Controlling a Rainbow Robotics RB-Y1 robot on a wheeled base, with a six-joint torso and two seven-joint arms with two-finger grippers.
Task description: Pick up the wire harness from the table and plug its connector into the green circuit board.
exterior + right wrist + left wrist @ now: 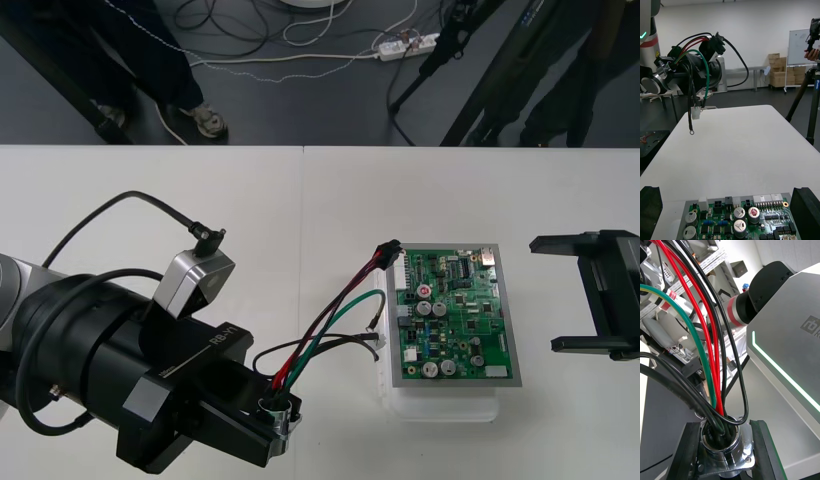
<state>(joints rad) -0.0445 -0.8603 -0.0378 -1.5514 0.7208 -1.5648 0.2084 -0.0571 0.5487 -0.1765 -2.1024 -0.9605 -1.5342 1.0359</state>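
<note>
High over the table's (300, 200) front-left: left gripper (274, 416) pinching the wire harness (325, 325) by its round metal socket (725, 450), black fingers (765, 453) pressed against the flange on either side. Red, black and green wires fanning up and across from there toward the green circuit board (455, 315) on its white base (440, 405). Black plug (388, 250) at the free end, from above just beside the board's far-left corner. From the right wrist, harness hanging clear of the table, no wire running into the board, so judged aloft and not yet plugged. Small white connector (696, 112) and ring terminal (691, 132) dangling loose below the left gripper.

Right gripper (548, 294) just off the board's right edge, fingers spread wide, holding nothing.

Step in hand, by judgement: bringing plug to board. Plug far down floppy wire from the only grip, hence poor control from the socket end.

- Take the plug itself, or the wires right behind it, with the idle right gripper before any push.
- Square the plug to its header; lower straight, no sideways drag.
- Leave slack in the wires; hold the loose branches off the components.

Risks: swinging plug, snagging, bent pins from a crooked press.
</note>
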